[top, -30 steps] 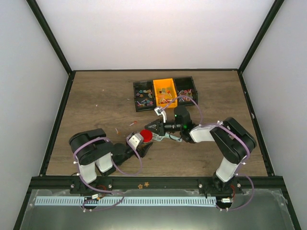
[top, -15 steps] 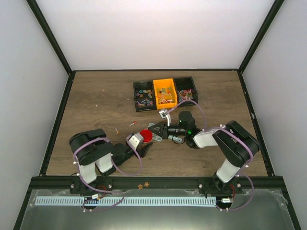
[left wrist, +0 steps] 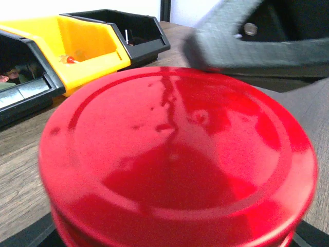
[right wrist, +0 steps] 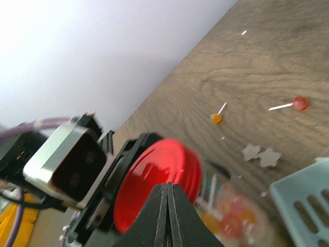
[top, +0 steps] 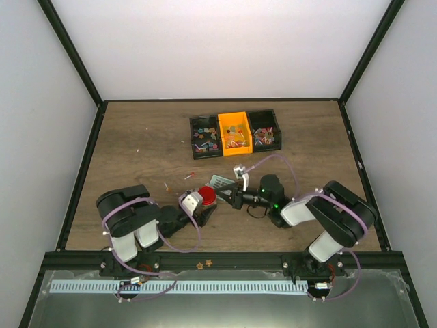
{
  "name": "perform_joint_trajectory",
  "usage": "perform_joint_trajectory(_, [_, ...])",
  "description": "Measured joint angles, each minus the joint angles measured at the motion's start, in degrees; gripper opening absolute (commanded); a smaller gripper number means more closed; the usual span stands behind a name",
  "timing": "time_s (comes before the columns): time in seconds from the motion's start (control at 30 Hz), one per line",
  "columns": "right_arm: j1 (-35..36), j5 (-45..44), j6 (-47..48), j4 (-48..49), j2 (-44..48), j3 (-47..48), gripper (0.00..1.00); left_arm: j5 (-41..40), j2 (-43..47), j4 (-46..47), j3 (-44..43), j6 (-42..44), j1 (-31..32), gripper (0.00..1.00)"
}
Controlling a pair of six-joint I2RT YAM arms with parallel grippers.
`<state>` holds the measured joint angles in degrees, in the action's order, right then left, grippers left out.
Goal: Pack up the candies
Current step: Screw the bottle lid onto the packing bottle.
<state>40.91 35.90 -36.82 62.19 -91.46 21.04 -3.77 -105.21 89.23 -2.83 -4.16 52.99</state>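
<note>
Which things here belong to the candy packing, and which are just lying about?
Job: candies in the three bins; red-lidded jar part-filled with sweets; teal scoop.
Lying about: two loose lollipops on the wood; two small star shapes.

Glossy red lid (top: 207, 196); at its one o'clock an orange bin (top: 234, 114) between black bins (top: 192, 134); multicoloured candies (top: 203, 135); brown wood-grain table (top: 136, 150).

Tiny mixed-colour candies (top: 234, 133) fill three bins (top: 232, 114) at the top view's upper centre, with a few stick-mounted strays (right wrist: 296, 103) lying loose on the wood (top: 136, 157).
</note>
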Motion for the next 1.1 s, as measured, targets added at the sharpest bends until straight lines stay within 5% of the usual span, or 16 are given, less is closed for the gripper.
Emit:
perform_joint_trajectory(0.23, [9.70,7.78,-2.60,-1.20,2.16,-7.02,0.01,-0.85,-0.22,-0.02,-0.31,-1.27,-0.35,0.70])
perform_joint_trajectory(0.43, [10.54,8.90,-3.58,-3.21,5.03,-9.81,0.01,-0.87,-0.22,-0.02,-0.35,-1.27,-0.35,0.70])
perform_joint_trajectory(0.53, [9.16,8.33,-3.52,-5.09,8.52,-9.64,0.02,-0.87,-0.11,-0.02,-0.35,-1.25,-0.35,0.70])
perform_joint_trajectory(0.67, [3.76,7.30,-2.95,-9.05,11.45,-7.58,0.22,-0.90,0.02,-0.04,-0.35,-1.27,-0.35,0.70])
perform_joint_trajectory(0.8, [-0.39,6.91,-1.49,-14.10,11.02,-2.01,0.31,-0.87,0.02,-0.04,-0.35,-1.25,-0.35,0.70])
perform_joint_trajectory(1.1, [-2.38,7.15,3.08,-21.57,3.08,10.95,0.27,-0.94,0.07,-0.07,-0.35,-1.16,-0.35,0.70])
